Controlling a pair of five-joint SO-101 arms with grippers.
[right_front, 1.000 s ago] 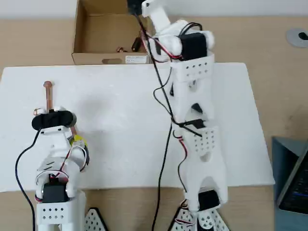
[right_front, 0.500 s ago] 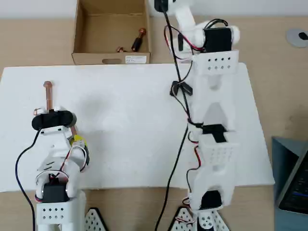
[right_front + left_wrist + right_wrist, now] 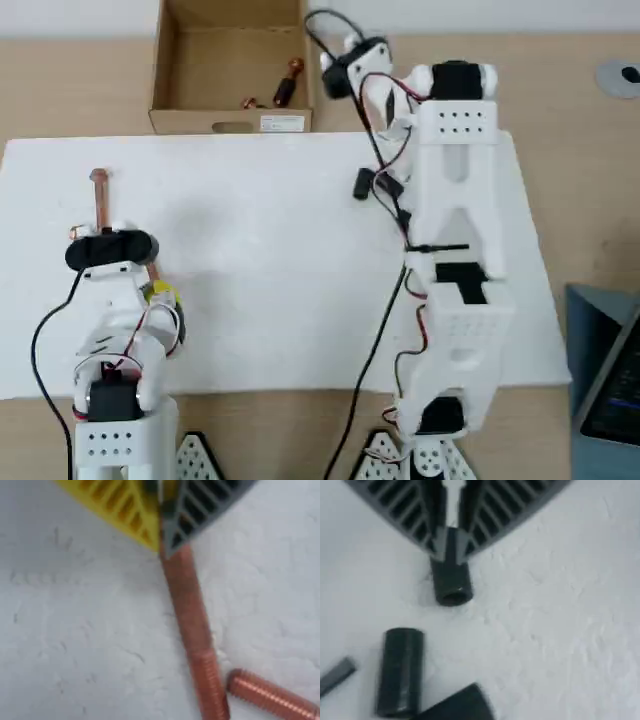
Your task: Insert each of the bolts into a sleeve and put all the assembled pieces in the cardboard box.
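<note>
Copper bolt: clamped at one end in the left gripper, its shank lying along the white mat.
Left fingers: one yellow, one grey, drawn in narrow onto the bolt's end.
Second bolt: flat on the mat just beside the held one's far end; whether they touch I cannot tell.
Dark sleeve: lying beneath the right fingertips, not held, open mouth outward, low against the mat.
Right fingers: dark and ribbed, nearly together, above that sleeve, holding nothing.
Loose sleeves: one lies near the sleeve beneath the fingertips, another just past it.
Cardboard box: beyond the mat's far edge.
Assembled piece: inside the box, near its right wall.
Right arm: stretched along the mat's right side, its wrist end just beside the box.
</note>
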